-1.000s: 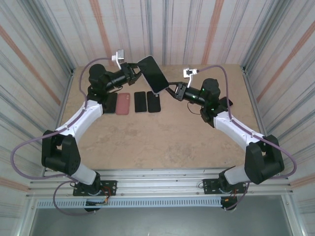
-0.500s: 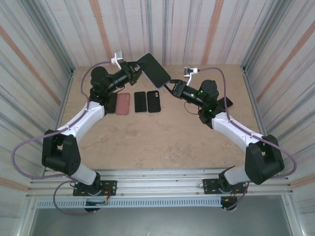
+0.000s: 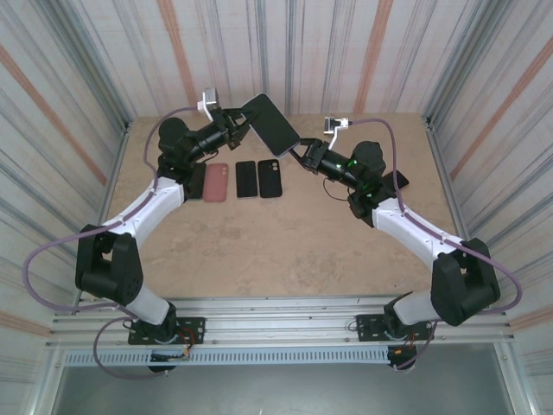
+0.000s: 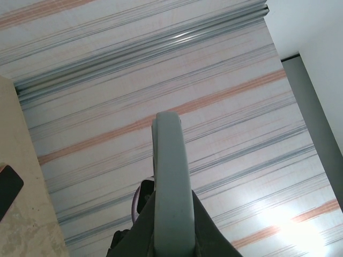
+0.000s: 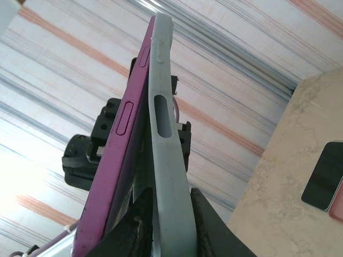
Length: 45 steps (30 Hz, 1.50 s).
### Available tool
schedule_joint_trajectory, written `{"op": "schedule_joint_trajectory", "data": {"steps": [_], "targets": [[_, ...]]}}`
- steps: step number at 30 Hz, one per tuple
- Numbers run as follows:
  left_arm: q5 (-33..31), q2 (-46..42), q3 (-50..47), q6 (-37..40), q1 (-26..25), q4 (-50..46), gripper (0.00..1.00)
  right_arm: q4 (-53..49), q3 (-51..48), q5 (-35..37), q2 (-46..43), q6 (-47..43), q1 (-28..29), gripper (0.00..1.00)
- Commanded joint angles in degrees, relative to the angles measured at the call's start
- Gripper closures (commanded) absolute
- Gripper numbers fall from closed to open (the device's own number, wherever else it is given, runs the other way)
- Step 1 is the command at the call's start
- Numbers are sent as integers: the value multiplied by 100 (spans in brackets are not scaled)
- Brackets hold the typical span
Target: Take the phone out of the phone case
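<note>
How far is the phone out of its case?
Partly out: the right wrist view shows the purple phone and grey case apart near the right gripper, joined at the far end.

A matt, pale grey case (image 5: 167, 166) of soft-looking plastic and a smooth, satin purple phone (image 5: 110, 160) with a glossy black screen, over a matt, mottled tan table (image 3: 285, 251), a brushed metal rail (image 3: 276, 318) at six o'clock, and faintly shiny ribbed walls (image 3: 346, 52) from nine to three.

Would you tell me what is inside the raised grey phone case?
A purple phone, its buttoned side clear of the grey case; the screen and whatever remains seated are hidden.
</note>
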Motion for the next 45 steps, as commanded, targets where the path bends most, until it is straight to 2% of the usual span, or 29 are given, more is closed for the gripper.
{"op": "schedule_joint_trajectory", "data": {"steps": [1,6,11,14,21,34,45], "targets": [[312,86,204,60,-1,153,100,475,126,-93,-246,287,82,81],[324,134,248,126,-5,-26,99,503,110,-65,-235,381,91,89],[131,123,148,204,-1,-357,82,556,31,170,-214,497,138,95],[99,168,116,154,-5,-328,80,552,-13,331,-192,505,183,97],[99,260,133,21,-2,-241,73,670,-153,506,-152,618,203,99],[19,104,160,302,30,-909,43,1192,-308,1086,13,792,230,100],[-187,-128,164,349,16,-1370,36,1921,-264,1694,401,697,275,100]]}}
